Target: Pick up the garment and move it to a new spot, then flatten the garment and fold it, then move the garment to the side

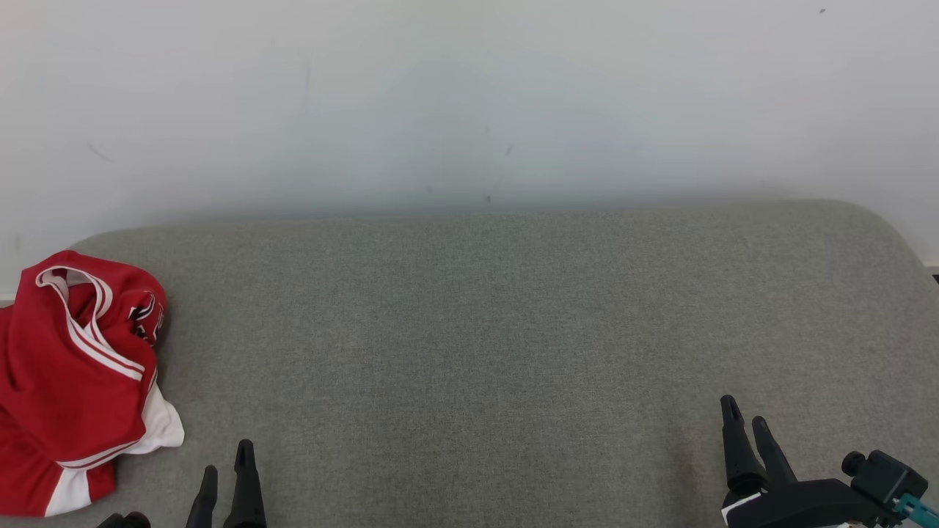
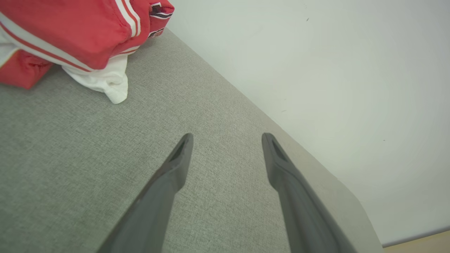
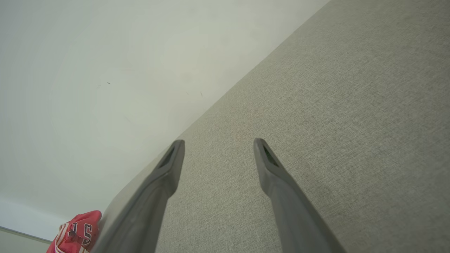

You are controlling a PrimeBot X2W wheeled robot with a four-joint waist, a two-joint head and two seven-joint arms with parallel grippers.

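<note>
Surface: one counter [image 1: 469, 330], grey woven covering, rounded corners, set against one plain white wall [image 1: 469, 95]. Item: one garment [image 1: 66, 367], a red jersey with white stripes, a white panel and dark lettering, lying crumpled at the counter's left edge. Left hand [image 1: 226, 458]: one, fingers spread, empty, near the garment. Right hand [image 1: 743, 412]: one, fingers spread, empty, well apart from it.

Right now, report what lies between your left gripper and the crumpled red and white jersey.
Bare grey woven surface between left gripper and crumpled red and white jersey, seen in the left wrist view.
</note>
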